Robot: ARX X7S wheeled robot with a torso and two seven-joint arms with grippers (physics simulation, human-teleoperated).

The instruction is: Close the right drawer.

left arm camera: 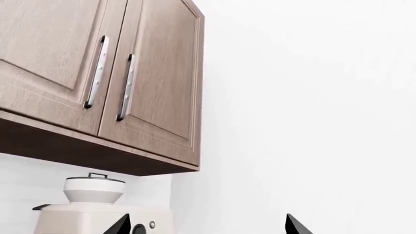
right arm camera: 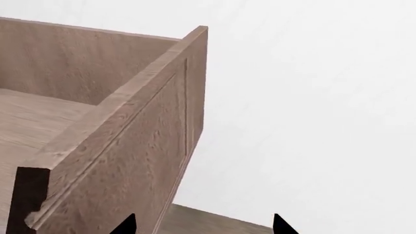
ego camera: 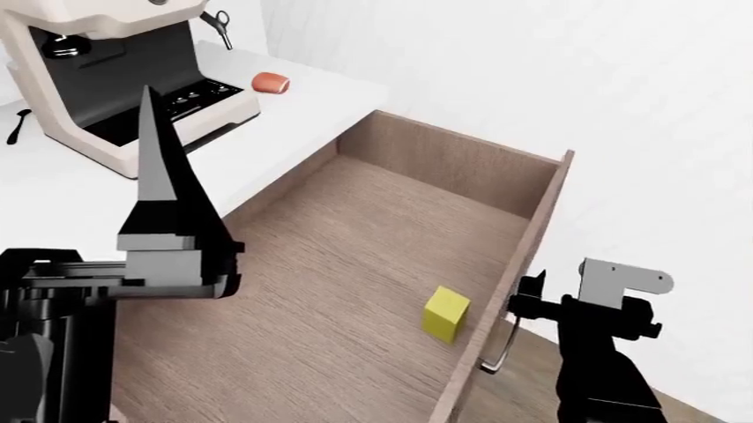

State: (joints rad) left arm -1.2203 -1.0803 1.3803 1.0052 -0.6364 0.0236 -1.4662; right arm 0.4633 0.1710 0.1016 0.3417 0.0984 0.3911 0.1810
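My left claw (ego camera: 176, 238) points up over the open right drawer (ego camera: 389, 238); whether it's parted, I cannot tell. My right claw (ego camera: 530, 295), tips spread, sits just outside the drawer front, beside its bar handle (ego camera: 500, 348).

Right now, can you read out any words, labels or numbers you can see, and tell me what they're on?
No text is readable.
The coffee machine has small light marks on its dark button panel, too small to read.
The right drawer, yellow block and wall cabinet carry no writing.
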